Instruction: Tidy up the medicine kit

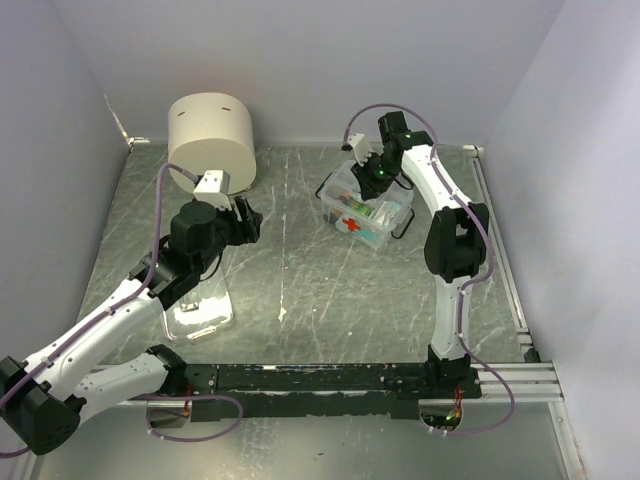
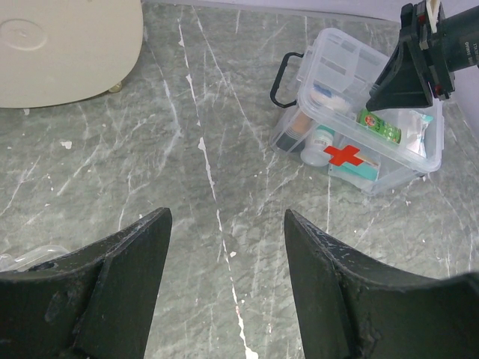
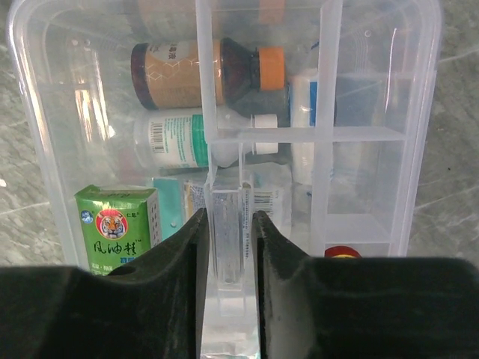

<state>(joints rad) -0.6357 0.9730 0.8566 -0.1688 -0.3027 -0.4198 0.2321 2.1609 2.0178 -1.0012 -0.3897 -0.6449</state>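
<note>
Medicine kit lidless on table, far right part; black handle on end facing centre, red cross on near side wall. Right gripper down over kit, jaws slightly open around upright tab of clear divider insert. Inside kit: brown bottle with orange cap, white bottle, green tiger box. Left gripper above bare table left of centre, jaws released, nothing between them. Cream cylinder far left. Clear plastic piece beneath left arm.
</note>
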